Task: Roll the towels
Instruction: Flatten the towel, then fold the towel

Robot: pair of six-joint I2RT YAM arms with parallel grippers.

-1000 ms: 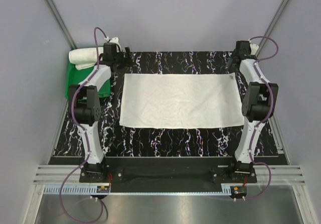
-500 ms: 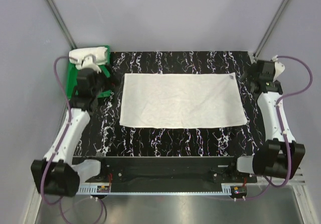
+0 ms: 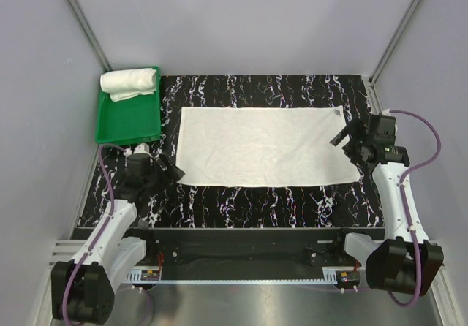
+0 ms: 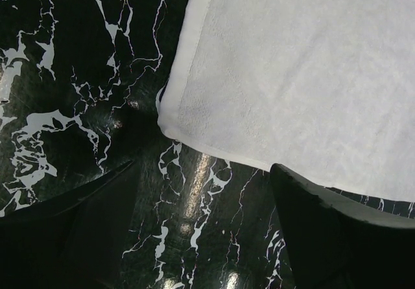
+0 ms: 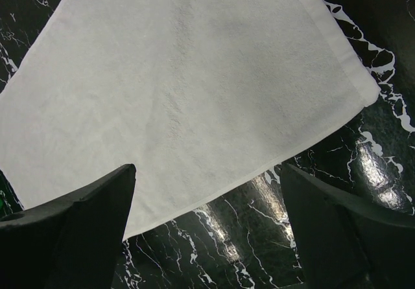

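Observation:
One white towel lies spread flat on the black marbled mat. A second towel, rolled up, rests at the far end of the green tray. My left gripper hovers open just off the flat towel's near-left corner. In the left wrist view that towel fills the upper right, and only mat shows between the fingers of the left gripper. My right gripper stands open at the towel's right edge. In the right wrist view the towel has its edge running between the spread fingers of the right gripper.
The tray stands at the back left on the mat. Grey walls and slanted frame posts close in the sides and the back. The arm bases sit on the rail at the near edge.
Both arms have swung from the back corners toward the near side. The left one went from the tray to the towel's near-left corner, the right one to its right edge.

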